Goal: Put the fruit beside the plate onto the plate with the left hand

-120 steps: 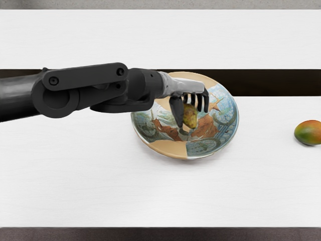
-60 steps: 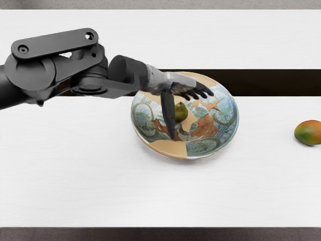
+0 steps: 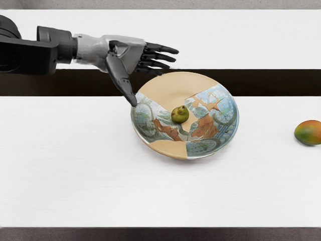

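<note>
A small green-yellow pear-like fruit (image 3: 180, 114) rests in the middle of the patterned plate (image 3: 210, 145), which is tan with blue and rust pictures. My left hand (image 3: 145, 63) hovers above and to the upper left of the plate, apart from the fruit. It is open, with the fingers (image 3: 163, 50) stretched toward the right and the thumb (image 3: 123, 80) pointing down at the plate's left rim. It holds nothing. The right arm does not show.
A red-green mango (image 3: 308, 132) lies on the white table (image 3: 75, 175) at the far right edge. A dark gap (image 3: 271, 83) runs across behind the plate, with a second white surface beyond it.
The left hand let go of the fruit over the plate, opened, and drew back up and to the left. The fruit now lies free on the plate.
</note>
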### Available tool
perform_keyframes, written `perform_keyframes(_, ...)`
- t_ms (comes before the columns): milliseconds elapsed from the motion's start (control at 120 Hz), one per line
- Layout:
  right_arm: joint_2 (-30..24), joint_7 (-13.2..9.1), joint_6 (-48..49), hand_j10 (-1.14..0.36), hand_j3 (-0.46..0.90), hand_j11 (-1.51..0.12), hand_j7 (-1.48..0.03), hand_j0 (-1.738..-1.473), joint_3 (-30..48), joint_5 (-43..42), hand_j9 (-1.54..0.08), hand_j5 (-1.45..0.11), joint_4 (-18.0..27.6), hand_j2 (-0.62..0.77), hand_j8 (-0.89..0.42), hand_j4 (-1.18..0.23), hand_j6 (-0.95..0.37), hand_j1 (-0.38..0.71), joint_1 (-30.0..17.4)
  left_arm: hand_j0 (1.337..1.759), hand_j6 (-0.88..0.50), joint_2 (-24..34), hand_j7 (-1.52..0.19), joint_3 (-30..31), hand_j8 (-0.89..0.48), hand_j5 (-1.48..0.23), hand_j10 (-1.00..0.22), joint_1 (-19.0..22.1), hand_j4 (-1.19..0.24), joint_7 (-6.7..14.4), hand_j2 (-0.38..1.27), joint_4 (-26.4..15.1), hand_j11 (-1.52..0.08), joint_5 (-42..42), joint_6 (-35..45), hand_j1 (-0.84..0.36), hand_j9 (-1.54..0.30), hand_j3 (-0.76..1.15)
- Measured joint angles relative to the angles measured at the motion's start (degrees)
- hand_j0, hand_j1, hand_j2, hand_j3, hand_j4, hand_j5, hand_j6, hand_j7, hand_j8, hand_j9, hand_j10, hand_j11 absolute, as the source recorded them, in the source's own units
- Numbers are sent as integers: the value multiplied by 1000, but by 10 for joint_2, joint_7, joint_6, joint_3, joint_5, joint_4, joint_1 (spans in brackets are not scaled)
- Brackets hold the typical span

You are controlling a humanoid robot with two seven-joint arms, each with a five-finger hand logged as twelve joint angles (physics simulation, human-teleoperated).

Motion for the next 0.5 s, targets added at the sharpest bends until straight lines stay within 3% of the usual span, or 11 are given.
perform_keyframes(183, 0, 0, 0, 0, 0, 0, 0, -1658, 0, 0, 0, 0, 0, 0, 0, 0, -1, -349, 0, 1658, -24, 39, -30, -2, -23, -30, -23, 50, -24, 0, 5, 0, -30, -15, -1, 322, -30, 0)
perform_keyframes(500, 0, 0, 0, 0, 0, 0, 0, -1658, 0, 0, 0, 0, 0, 0, 0, 0, 0, -349, 0, 1658, -21, 88, -27, -5, -21, -27, -21, 76, -21, -1, 5, 0, -27, -33, -1, 325, -27, 0)
